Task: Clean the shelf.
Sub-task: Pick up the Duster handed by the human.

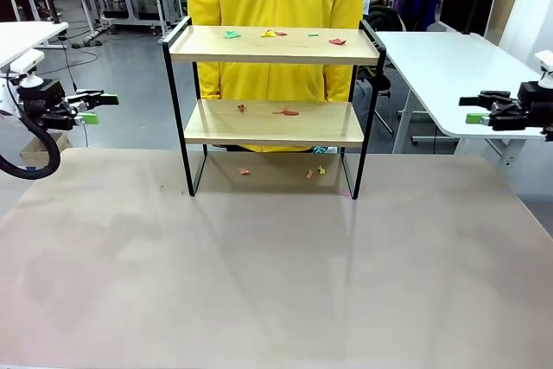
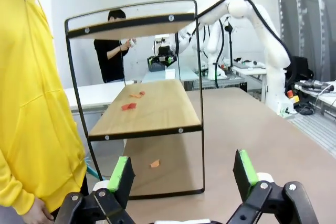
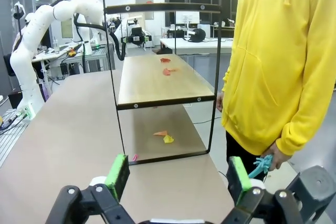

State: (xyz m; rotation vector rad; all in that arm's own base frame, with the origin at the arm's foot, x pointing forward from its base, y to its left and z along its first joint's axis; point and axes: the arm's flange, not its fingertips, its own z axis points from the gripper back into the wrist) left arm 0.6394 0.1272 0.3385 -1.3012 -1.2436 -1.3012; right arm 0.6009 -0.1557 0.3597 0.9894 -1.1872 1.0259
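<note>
green-padded left gripper [image 2: 184,174] and right gripper [image 3: 177,177] wide open, empty, flanking light-wood two-tier black-framed shelf [image 1: 259,131]; best pick coloured scraps [image 1: 289,112] singly, avoiding rails.

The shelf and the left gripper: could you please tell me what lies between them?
Nothing: in the left wrist view, a bare stretch of table separates the open left gripper from the shelf; the nearest orange scrap lies under the shelf.
</note>
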